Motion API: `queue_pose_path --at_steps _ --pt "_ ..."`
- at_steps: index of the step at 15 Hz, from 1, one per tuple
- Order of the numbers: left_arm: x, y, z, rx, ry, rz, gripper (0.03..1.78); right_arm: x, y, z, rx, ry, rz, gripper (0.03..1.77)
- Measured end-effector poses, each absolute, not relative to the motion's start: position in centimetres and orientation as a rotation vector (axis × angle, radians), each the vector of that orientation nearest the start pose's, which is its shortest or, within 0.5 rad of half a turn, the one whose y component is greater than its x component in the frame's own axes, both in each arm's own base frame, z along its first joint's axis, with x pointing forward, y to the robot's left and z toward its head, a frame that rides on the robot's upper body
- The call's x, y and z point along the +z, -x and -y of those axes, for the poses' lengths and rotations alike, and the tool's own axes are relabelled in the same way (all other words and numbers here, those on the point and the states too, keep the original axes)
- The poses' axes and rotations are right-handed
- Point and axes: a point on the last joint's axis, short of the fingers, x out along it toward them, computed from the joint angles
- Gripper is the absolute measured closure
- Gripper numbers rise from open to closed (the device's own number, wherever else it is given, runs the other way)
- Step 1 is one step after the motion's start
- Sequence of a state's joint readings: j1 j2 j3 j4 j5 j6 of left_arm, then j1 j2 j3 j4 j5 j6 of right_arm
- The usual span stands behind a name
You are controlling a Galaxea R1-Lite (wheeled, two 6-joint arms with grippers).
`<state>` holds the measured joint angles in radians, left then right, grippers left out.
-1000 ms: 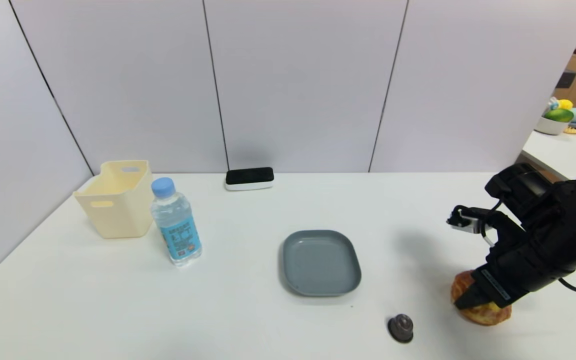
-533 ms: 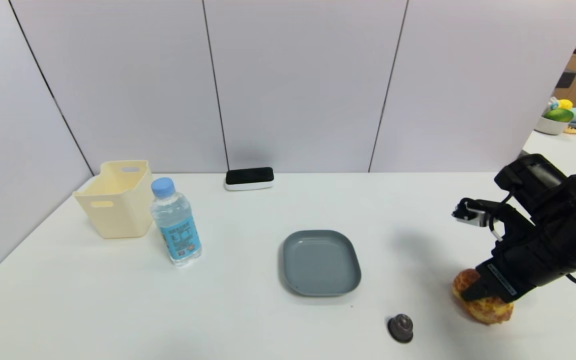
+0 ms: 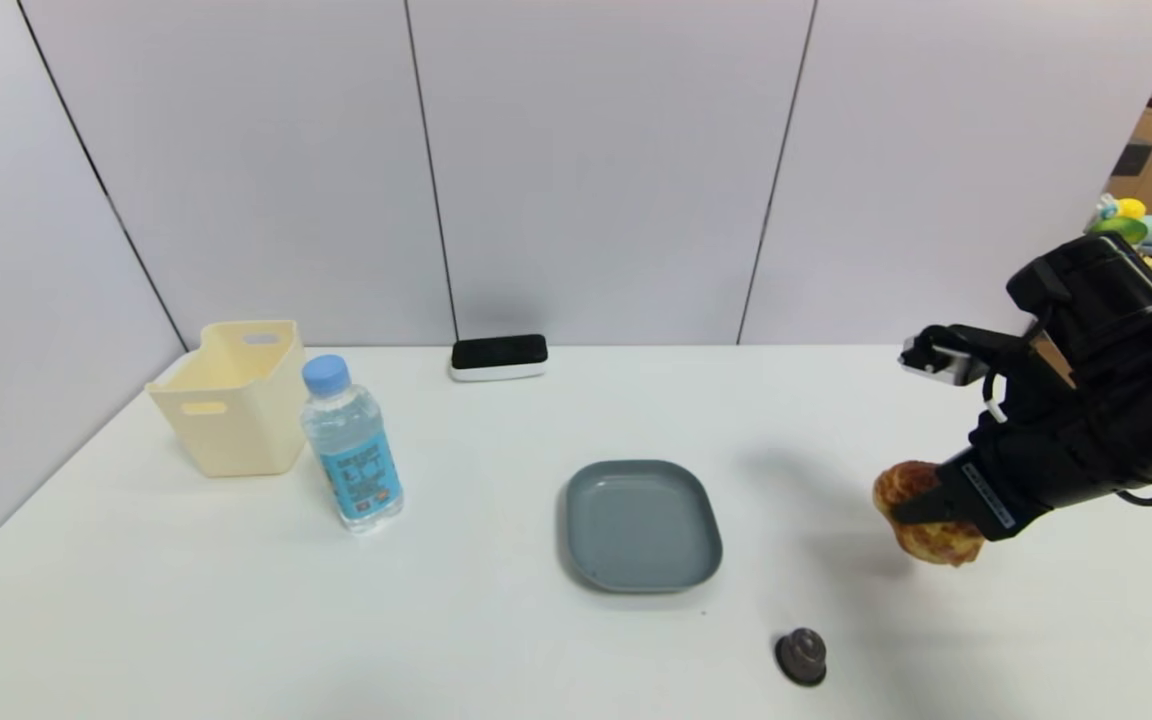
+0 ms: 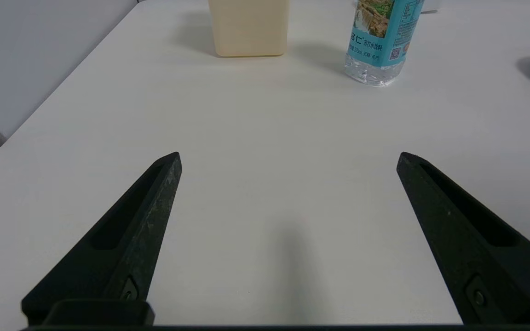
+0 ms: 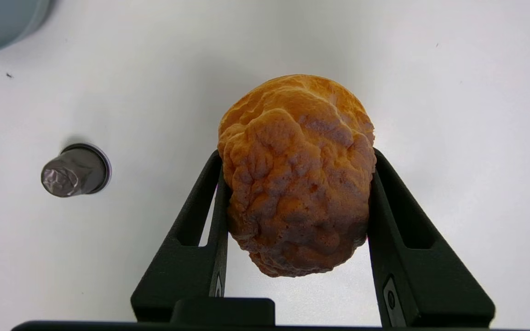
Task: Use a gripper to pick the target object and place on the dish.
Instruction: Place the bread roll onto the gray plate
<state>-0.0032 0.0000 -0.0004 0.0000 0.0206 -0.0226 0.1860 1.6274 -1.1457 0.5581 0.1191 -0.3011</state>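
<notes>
A: Where do you see the right gripper (image 3: 911, 512)?

B: At the table's (image 3: 456, 640) right side, above the surface, clamped on the cream puff bun (image 3: 926, 520), which hangs clear of the tabletop.

A: And the dish (image 3: 642, 524)?

B: Left of the bun, well apart. You can spot a small dark knob (image 3: 802, 655) near the front edge between them.

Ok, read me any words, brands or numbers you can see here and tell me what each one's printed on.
Water bottle: blue label with Chinese characters, a QR code and small print, too blurred to quote reliably.
Right gripper, holding the cream puff: white label strip, too small to read.
Nothing readable on the plate, yellow bin or coffee capsule.
</notes>
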Motion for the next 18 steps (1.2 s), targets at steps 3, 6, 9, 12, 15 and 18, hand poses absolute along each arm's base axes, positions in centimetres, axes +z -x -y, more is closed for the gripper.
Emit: queue_pose_path --at_steps 3,6,9,12,15,18 --pt "7.6 2.3 -0.1 0.018 0.023 0.001 0.12 19.6 -25.1 -5.1 0.437 0.311 -0.999 0.96" --pt "7.6 2.3 -0.1 0.017 0.022 0.001 0.12 19.5 -25.1 -5.1 0.433 0.317 -0.999 0.96" --pt "7.5 2.3 -0.1 0.017 0.022 0.0 0.12 19.7 -25.0 -5.5 0.451 0.326 -0.991 0.96" --pt "7.5 2.3 -0.1 0.017 0.023 0.0 0.12 20.1 -25.0 -6.5 0.491 0.334 -0.964 0.96" --pt "7.5 2.3 -0.1 0.017 0.023 0.0 0.12 21.1 -25.2 -8.1 0.575 0.335 -0.908 0.96" --pt "7.5 2.3 -0.1 0.018 0.023 0.0 0.12 22.2 -25.9 -10.2 0.635 0.359 -0.851 0.96"
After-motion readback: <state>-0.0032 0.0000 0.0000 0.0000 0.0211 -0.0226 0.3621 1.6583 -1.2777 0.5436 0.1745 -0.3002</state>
